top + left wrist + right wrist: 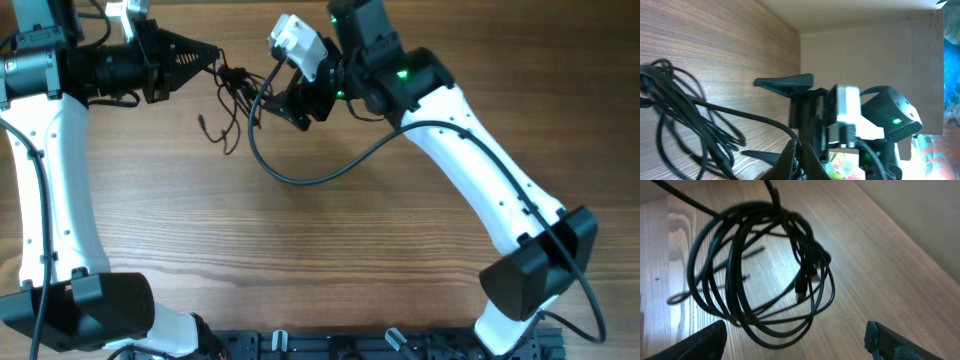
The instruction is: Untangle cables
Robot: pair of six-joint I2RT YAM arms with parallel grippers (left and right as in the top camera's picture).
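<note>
A tangle of thin black cables hangs at the far left-centre of the wooden table. My left gripper reaches in from the left and looks shut on a strand at the top of the tangle; in the left wrist view its fingers are pressed together with a cable between them, and the loops lie to the left. My right gripper is open just right of the tangle. In the right wrist view its fingertips are wide apart below the looped cables, not touching them.
A thick black cable loops from the right wrist over the table and back along the right arm. The right gripper's open fingers face the left wrist camera. A beige wall stands behind the table's far edge.
</note>
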